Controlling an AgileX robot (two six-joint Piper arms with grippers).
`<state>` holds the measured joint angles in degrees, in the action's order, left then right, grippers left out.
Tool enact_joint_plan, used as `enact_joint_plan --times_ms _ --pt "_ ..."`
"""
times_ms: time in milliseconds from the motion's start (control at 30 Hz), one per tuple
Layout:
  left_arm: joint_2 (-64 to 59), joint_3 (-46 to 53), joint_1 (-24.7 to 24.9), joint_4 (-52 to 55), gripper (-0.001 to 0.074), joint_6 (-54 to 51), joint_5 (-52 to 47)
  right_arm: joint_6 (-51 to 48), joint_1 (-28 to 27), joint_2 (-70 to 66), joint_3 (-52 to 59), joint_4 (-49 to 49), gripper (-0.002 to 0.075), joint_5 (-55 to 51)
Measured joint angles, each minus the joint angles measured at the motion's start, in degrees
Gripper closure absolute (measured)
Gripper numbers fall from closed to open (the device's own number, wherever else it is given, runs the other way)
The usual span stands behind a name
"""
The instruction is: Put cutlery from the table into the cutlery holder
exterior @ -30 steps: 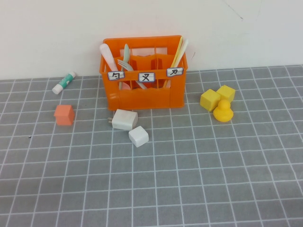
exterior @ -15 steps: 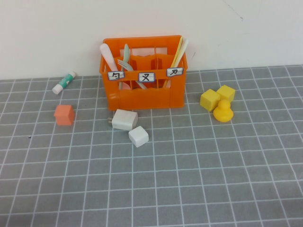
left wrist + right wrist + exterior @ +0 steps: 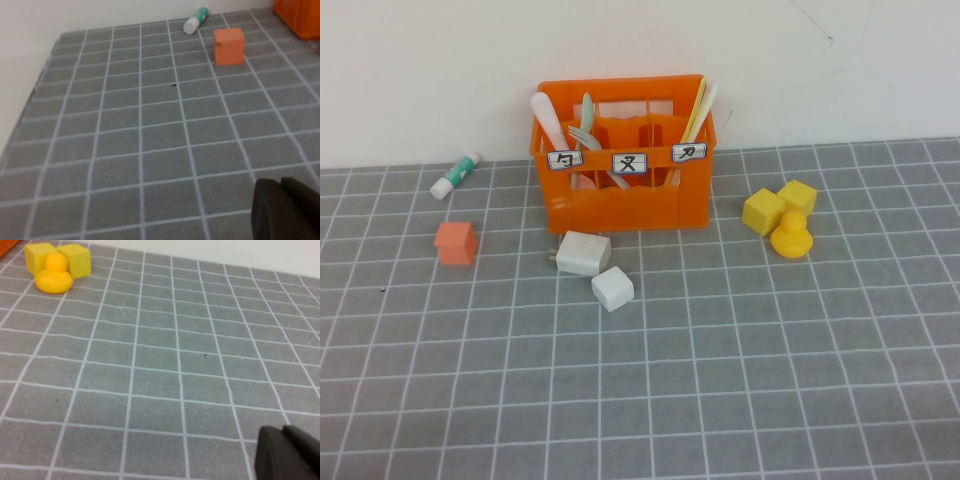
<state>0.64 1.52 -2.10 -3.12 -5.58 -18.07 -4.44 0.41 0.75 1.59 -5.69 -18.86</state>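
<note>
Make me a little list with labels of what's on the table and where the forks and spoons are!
holder: orange cutlery holder at the table's back
inside it: pink spoon, green spoon, grey fork, yellow sticks
cutlery left on table: none seen
in front: two white blocks
right: yellow duck, two yellow cubes
left: orange cube, glue stick
left gripper: low, over bare grid
right gripper: low, over bare grid

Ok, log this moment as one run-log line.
cutlery: pink spoon, green spoon, fork in cutlery holder | table: no cutlery left | left hand: parked, off holder | right hand: parked
</note>
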Motion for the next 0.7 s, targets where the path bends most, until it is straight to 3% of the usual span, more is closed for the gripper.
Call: enact_joint_plan --times_ms 167,267,500,700 --pt "0.0 0.0 -3.65 -15.22 0.0735 -18.45 -0.81 0.0 0.0 0.0 0.0 0.0 0.0729 0.0" --pt "0.0 0.0 -5.78 -21.59 0.0735 -22.32 -1.57 0.0 0.0 0.0 0.0 0.0 0.0729 0.0" --pt "0.0 -0.1 -10.2 -23.68 0.0735 -22.9 -2.32 0.0 0.0 0.0 0.0 0.0 0.0729 0.0" --pt "0.0 -0.18 -13.24 -20.18 0.0735 -13.84 -2.57 0.0 0.0 0.0 0.0 0.0 0.0729 0.0"
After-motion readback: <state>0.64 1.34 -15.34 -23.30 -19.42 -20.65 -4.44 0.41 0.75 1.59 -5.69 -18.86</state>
